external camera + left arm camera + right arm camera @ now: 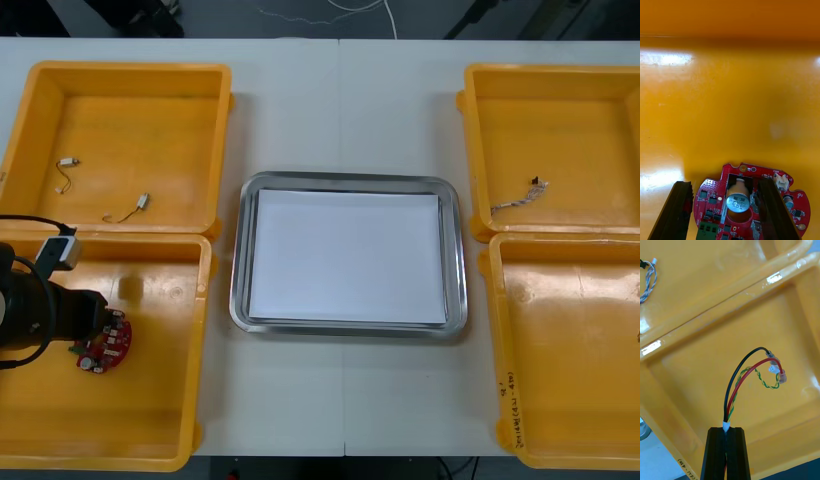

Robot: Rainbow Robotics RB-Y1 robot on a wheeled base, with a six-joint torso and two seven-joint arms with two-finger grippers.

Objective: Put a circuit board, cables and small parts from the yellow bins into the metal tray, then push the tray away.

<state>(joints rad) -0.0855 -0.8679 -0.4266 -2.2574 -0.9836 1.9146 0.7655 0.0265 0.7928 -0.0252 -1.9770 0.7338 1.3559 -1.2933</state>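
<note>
left gripper (98, 318): low in the near left bin (150, 440); fingers spread, one beside the board's edge, one over its face.
board (715, 195): round, red, on that bin's floor. judged light, stiff, with fragile parts on top. best gripped across the bare rim, clear of the upright can.
tray (345, 180): centre, between the bins, white inside.
right gripper (726, 429): above the near right bin (685, 371); fingers pinching the wires.
wires (729, 405): black, red and a yellow-green twist. judged light and limp, free ends likely to swing. the pinch is partway along the bundle.
</note>
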